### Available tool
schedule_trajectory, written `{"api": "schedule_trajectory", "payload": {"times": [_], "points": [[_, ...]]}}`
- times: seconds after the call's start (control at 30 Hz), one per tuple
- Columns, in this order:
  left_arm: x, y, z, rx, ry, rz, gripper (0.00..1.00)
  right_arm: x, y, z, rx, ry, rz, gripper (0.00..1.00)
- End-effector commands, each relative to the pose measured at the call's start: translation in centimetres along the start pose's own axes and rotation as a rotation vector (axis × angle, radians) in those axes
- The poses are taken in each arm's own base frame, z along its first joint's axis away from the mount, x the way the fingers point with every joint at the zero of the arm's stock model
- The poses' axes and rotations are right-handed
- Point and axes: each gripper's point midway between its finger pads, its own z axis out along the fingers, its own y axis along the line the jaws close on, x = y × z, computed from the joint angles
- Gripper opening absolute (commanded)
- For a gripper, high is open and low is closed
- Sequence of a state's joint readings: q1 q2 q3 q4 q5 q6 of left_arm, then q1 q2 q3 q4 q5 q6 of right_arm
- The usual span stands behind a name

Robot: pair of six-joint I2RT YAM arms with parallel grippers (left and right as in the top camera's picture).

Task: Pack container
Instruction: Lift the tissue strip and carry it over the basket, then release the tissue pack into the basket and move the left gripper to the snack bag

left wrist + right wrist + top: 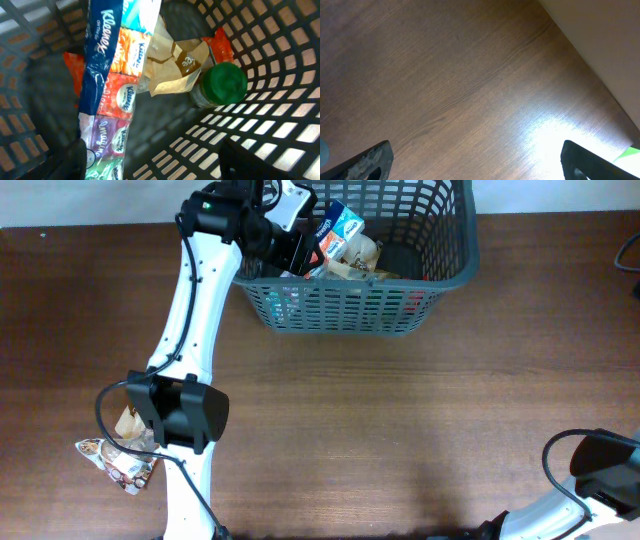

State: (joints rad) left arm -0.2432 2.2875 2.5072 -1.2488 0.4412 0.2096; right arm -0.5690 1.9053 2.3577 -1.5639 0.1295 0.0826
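Observation:
The container (440,272), a dark grey lattice basket, stands at the table's far edge. My left gripper (160,167) is down inside its left end, jaws wide apart and open. A long Kleenex tissue pack (107,100) leans along the basket wall beside the left finger (65,160); nothing sits between the jaws. Past it lie a brown paper packet (175,65), a green-lidded jar (225,82) and an orange packet (220,42). My right gripper (477,160) is open over bare wood.
Crumpled snack packets (120,460) lie on the table at the near left, partly under the left arm's elbow. The right arm's base (600,470) is at the near right corner. A pale wall edge (600,40) shows beyond the table.

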Motion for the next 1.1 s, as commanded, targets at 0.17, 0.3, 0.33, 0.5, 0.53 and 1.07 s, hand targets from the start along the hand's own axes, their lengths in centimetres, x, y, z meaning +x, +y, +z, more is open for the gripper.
{"api": "schedule_trajectory", "payload": {"times": [0.17, 0.3, 0.33, 0.5, 0.53, 1.07], "points": [[-5.3, -0.6, -13.3, -0.101, -0.277, 0.031, 0.84, 0.1, 0.1, 0.3, -0.004, 0.011, 0.011, 0.99], [-4.1, 0.9, -20.4, -0.266, -0.333, -0.004, 0.99, 0.1, 0.1, 0.3, -0.005, 0.011, 0.011, 0.99], [-3.3, 1.7, -21.8, -0.315, -0.329, -0.026, 1.0, 0.1, 0.1, 0.3, -0.005, 0.011, 0.011, 0.99], [1.0, 4.3, -25.9, -0.401, -0.292, -0.231, 1.0, 0.1, 0.1, 0.3, -0.004, 0.011, 0.011, 0.99], [1.9, 4.7, -26.3, -0.407, -0.278, -0.275, 0.99, 0.1, 0.1, 0.3, -0.005, 0.011, 0.011, 0.99], [8.0, 6.7, -31.9, -0.536, -0.261, -0.507, 1.0, 0.1, 0.1, 0.3, -0.005, 0.011, 0.011, 0.99]]}}
